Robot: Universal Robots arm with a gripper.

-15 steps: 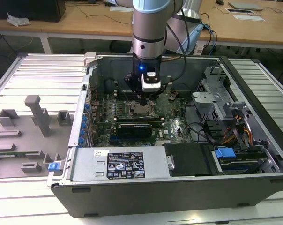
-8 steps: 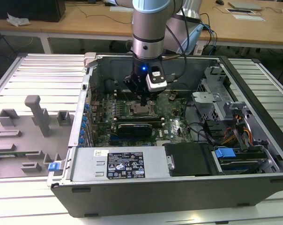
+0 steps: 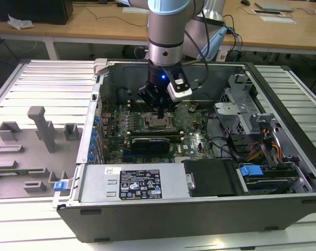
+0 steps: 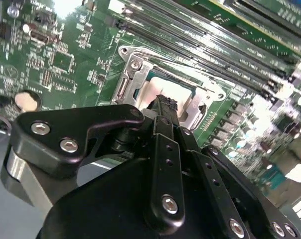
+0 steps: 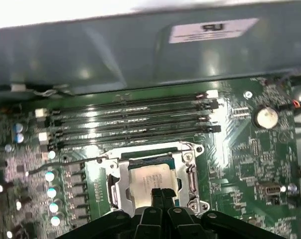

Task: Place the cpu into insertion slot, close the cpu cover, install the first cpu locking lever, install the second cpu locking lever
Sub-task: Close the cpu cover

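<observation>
Exterior view: the arm hangs from the upper middle of the frame into the open computer case. The gripper is just above the socket at the centre of the frame.
Claw: in the first wrist view the two fingertips are pressed together with only a seam between them. They pinch nothing visible.
Chip: it lies flat in the socket in both wrist views, its pale metal top showing through the cover's window.
Cover: a silver frame lying flat around the chip. I judge it closed.
Contact: the fingertips are at the chip's edge. I cannot tell whether they are touching or just apart.
Wire lever: a thin rod running out beside the socket, near the long black memory slots. I cannot tell whether it is hooked.
Stage (judgement): chip seated, cover down, levers not confirmed.
Handling, chip: light, stiff, with a smooth and probably slippery top. The socket pins beneath are fragile. Hold it by two opposite edges and keep it level.
Handling, cover: thin, springy sheet metal. Press on the frame rim, not through the window.
Handling, lever: stiff spring wire, likely to snap back. Take it at its bent end.
</observation>
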